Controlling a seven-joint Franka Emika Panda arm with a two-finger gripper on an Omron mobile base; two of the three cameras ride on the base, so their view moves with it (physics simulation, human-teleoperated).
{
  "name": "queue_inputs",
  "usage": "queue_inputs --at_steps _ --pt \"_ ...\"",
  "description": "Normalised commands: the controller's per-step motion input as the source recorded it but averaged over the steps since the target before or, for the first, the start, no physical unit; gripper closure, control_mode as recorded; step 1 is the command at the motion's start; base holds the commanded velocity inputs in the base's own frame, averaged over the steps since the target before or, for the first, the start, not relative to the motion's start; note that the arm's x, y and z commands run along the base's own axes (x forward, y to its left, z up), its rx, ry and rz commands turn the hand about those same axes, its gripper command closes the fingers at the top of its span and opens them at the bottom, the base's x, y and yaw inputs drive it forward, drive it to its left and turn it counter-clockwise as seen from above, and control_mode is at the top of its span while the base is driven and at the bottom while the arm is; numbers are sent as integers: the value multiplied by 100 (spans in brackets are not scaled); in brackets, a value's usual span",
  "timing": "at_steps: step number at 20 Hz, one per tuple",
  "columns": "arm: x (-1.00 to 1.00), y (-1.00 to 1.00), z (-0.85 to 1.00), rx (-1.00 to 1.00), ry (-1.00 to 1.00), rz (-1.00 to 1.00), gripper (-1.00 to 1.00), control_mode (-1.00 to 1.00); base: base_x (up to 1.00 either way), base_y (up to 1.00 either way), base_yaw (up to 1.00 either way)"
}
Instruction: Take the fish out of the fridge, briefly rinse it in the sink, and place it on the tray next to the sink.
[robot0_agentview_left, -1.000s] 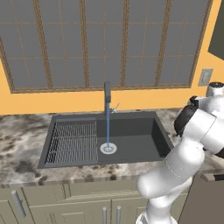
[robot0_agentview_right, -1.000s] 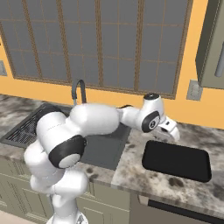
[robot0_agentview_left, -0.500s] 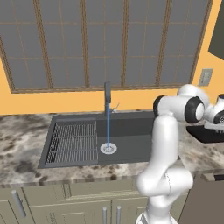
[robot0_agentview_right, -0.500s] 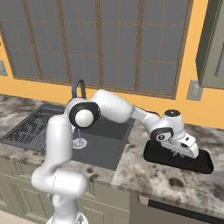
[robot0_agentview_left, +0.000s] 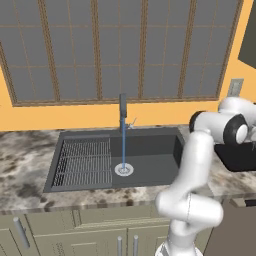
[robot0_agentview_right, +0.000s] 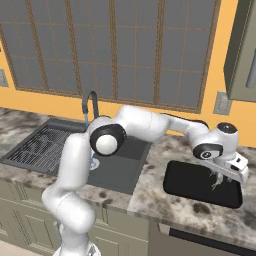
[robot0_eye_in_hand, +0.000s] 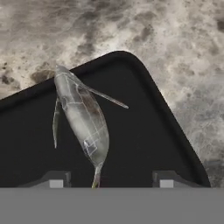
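Note:
The fish (robot0_eye_in_hand: 83, 118), pale silvery-grey, lies lengthwise over the black tray (robot0_eye_in_hand: 144, 144), its tail between my finger tips. My gripper (robot0_eye_in_hand: 110, 179) is open, with its fingers wide apart on either side of the tail and apart from it. From the right base view the gripper (robot0_agentview_right: 220, 175) hangs low over the tray (robot0_agentview_right: 192, 186) at the right of the sink (robot0_agentview_right: 112, 167), with the fish (robot0_agentview_right: 216, 182) as a thin pale sliver under it. The sink (robot0_agentview_left: 150, 155) and the tray's corner (robot0_agentview_left: 242, 159) show in the left base view. The fridge is out of view.
Water runs from the faucet (robot0_agentview_left: 123, 107) down to the drain (robot0_agentview_left: 123, 169). A ribbed rack (robot0_agentview_left: 84, 161) fills the basin's left part. Marbled counter (robot0_agentview_right: 155, 180) surrounds the tray. A wall outlet (robot0_agentview_right: 221, 103) and a cupboard (robot0_agentview_right: 245, 50) are at the upper right.
The arm swung right from beside the sink and came down over the tray. The jaws, shut on the fish before, have opened and let it go.

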Motion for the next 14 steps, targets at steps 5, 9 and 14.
queue_inputs --at_steps 5,9,14 --pt "-64 59 70 0 -31 -2 -100 -100 0 0 0" --pt "-80 100 66 -6 -44 0 -100 -100 0 0 0" --pt "-65 100 24 -10 -41 4 -100 -100 0 0 0"
